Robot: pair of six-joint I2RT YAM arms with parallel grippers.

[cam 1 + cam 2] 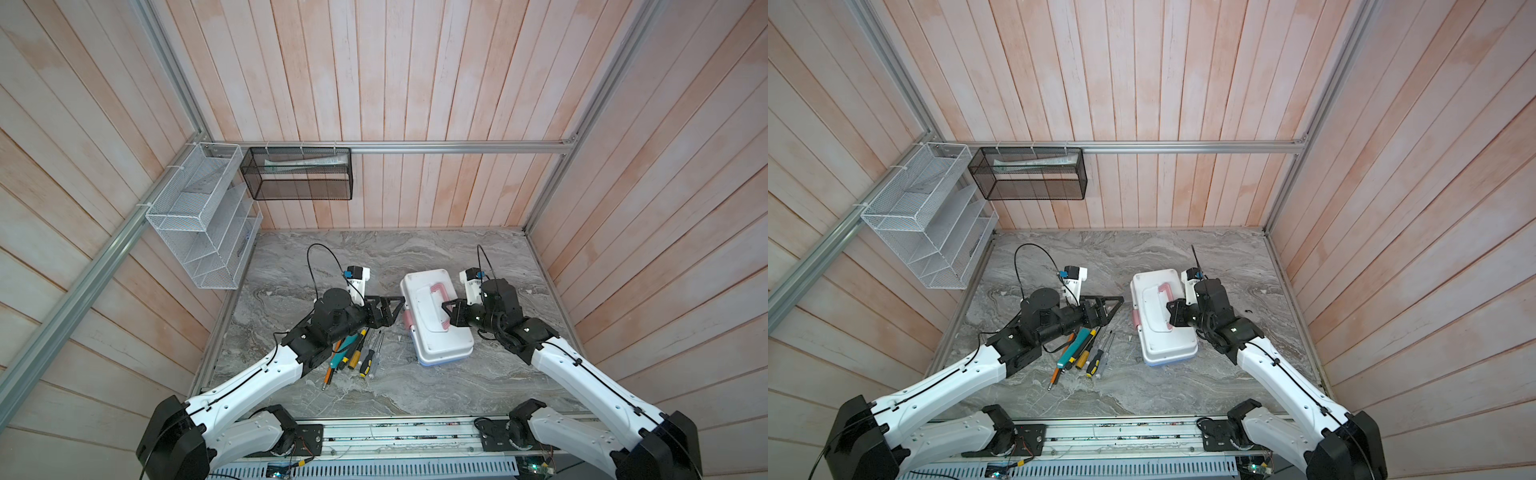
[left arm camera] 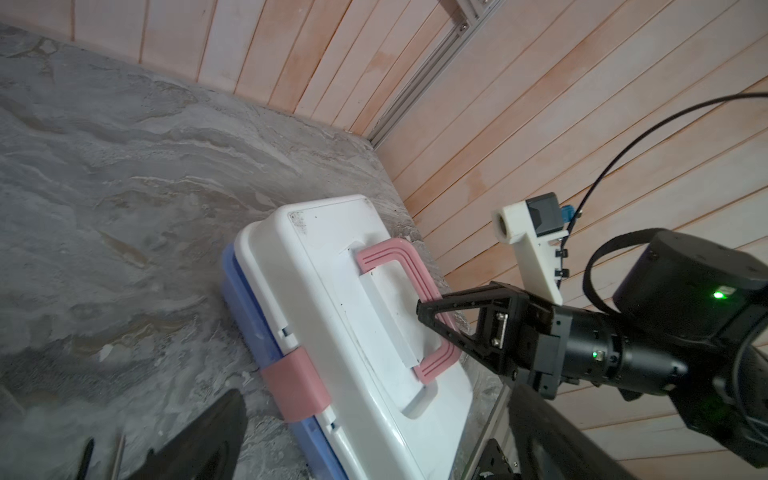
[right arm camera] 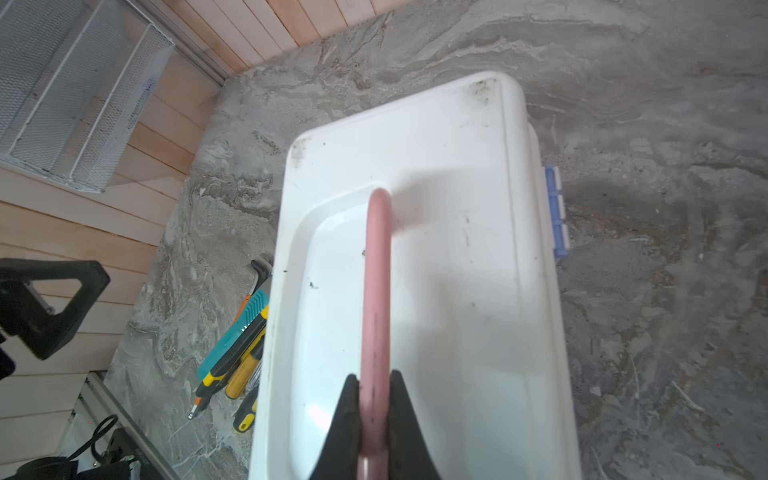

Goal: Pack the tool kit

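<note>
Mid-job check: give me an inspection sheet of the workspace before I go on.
Surface: grey marbled tabletop, no spills seen.
Job's things: white-lidded case shut, pink latch across the seam; screwdrivers, teal tool and orange stick loose in a pile beside it.
Clutter: nothing seen.
Grippers: left gripper open, empty, beside the case; right gripper, fingers shut on the pink handle.
Cables: left cable loop and right cable loop arc clear of the case.
Surroundings: plank walls; white mesh basket and black mesh basket on the frame.
</note>
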